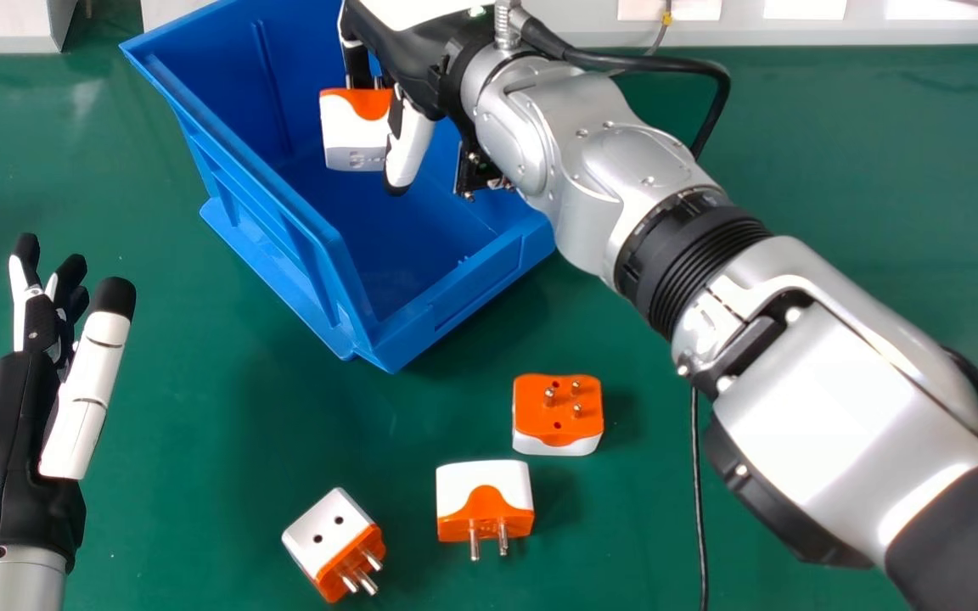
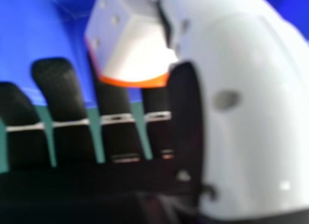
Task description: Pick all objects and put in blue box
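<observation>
Adapter point(image 1: 353, 131), white/orange, gripped between right hand point(image 1: 411, 59) thumb and fingers, over the blue box point(image 1: 264, 199) interior. Three more adapters point(image 1: 483, 501) lie apart on green worktop point(image 1: 200, 441), near box; one has prongs up. Left hand point(image 1: 18, 433) open, head view's left side.

Right side of frame, my right arm point(image 1: 820, 399): rounded silver shells, small screws point(image 1: 792, 314), black ribbed collar point(image 1: 693, 255), dark cover point(image 1: 964, 535) toward lower right corner. Thick black cable point(image 1: 667, 64) and ridged metal sleeve point(image 1: 503, 25) near top centre, small green light point(image 1: 477, 12) beside. My right hand point(image 1: 408, 51), upper centre: black and white, black-tipped. My left hand point(image 1: 9, 441), left side: black body, white thumb shell point(image 1: 86, 395), black tips; silver wrist point(image 1: 9, 585), fine dark markings.
</observation>
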You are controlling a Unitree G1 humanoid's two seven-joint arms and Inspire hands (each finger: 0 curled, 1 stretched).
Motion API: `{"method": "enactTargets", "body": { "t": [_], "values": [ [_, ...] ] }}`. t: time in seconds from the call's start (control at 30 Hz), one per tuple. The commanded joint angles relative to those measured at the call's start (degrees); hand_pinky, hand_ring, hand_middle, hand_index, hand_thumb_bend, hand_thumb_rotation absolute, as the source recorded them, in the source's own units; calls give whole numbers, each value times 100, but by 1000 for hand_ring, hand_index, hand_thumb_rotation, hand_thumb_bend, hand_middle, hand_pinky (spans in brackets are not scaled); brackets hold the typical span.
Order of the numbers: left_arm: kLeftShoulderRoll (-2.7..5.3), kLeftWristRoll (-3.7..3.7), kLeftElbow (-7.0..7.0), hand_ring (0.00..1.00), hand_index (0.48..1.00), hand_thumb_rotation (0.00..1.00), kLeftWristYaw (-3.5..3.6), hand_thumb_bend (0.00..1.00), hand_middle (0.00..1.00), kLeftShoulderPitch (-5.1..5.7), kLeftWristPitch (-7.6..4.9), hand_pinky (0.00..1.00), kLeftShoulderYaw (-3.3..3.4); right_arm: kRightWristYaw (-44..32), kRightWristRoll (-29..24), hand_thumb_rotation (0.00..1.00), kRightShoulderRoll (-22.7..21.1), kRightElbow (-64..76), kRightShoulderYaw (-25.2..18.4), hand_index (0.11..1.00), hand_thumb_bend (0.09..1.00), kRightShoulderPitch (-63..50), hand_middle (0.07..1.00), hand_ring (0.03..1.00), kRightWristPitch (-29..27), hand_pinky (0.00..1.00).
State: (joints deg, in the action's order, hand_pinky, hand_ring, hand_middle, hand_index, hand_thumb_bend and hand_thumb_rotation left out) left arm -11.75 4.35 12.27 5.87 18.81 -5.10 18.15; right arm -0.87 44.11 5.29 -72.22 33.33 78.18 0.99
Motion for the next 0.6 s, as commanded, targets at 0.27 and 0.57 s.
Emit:
{"method": "enactTargets", "body": {
  "t": [0.27,0.57],
  "values": [
    [123,-55,332,982,973,877,-160,679,979,65,37,933,-120,109,172,0,122,-107,299,482,522,217,431,198,133,149],
    [189,-92,403,981,971,877,-184,670,977,59,56,934,-186,176,212,0,76,-75,504,481,526,68,457,148,46,96]
  ]
}}
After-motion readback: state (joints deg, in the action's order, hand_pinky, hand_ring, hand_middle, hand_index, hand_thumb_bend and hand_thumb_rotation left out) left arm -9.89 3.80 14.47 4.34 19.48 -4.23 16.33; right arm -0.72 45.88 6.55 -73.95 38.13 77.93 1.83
